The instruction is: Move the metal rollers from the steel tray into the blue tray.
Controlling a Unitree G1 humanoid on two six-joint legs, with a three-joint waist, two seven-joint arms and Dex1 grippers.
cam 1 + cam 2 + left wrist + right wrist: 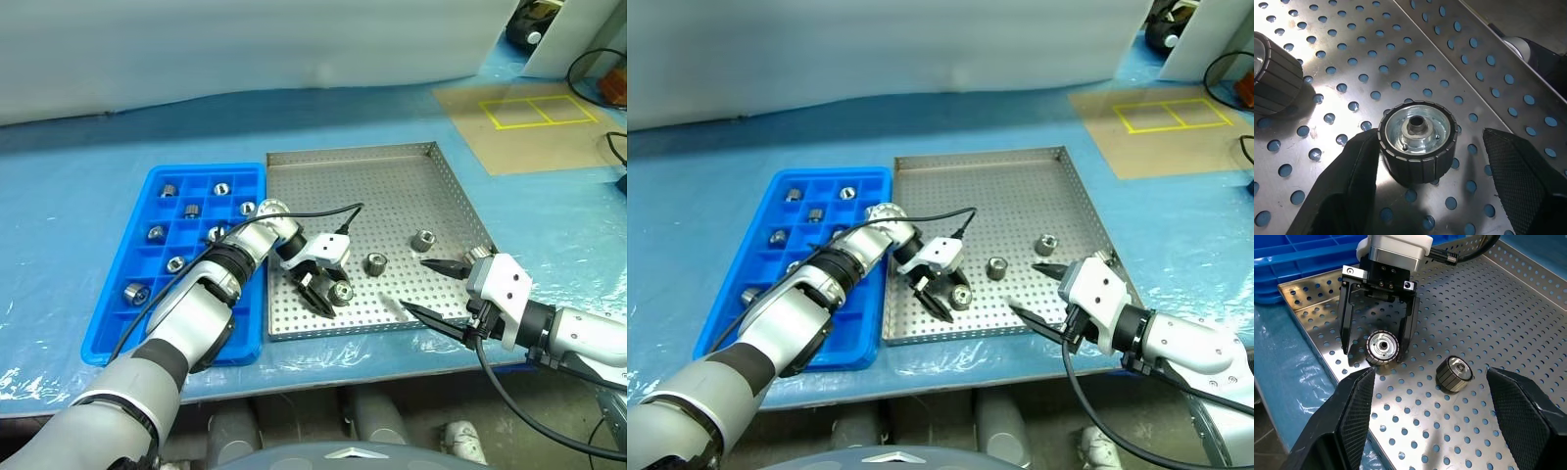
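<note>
Left gripper (326, 291) straddles a roller (1382, 347) near the steel tray's (392, 162) near-left edge, fingers apart; my right wrist view shows one finger touching it, a gap on the other. Right gripper (431, 290) hangs open at the near-right rim. Head view adds three loose rollers (376, 262) and the partly filled blue tray (147, 211).

No writing, label, brand, number or readable sign shows on anything in these four camera views
</note>
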